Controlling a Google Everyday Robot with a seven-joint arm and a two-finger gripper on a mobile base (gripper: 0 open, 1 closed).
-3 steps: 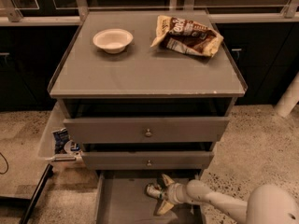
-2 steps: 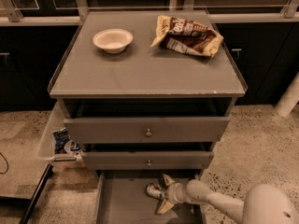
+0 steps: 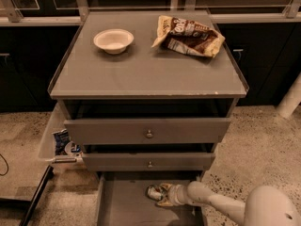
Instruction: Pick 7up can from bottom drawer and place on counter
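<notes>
The bottom drawer (image 3: 123, 206) is pulled open at the foot of the cabinet. The 7up can (image 3: 152, 192) lies on its side on the drawer's grey floor, near the back. My gripper (image 3: 160, 195) reaches into the drawer from the right on its white arm. Its fingers are closing around the can's right end, low over the floor. The counter (image 3: 141, 69) is the grey top of the cabinet, above.
A white bowl (image 3: 113, 40) and a brown-and-cream snack bag (image 3: 188, 36) lie on the counter. Two knobbed grey drawers (image 3: 148, 132) stick out slightly above the open one. A side bin with packets (image 3: 63, 145) hangs on the cabinet's left.
The gripper's fingers have drawn closer together around the can. The can and the arm have barely shifted.
</notes>
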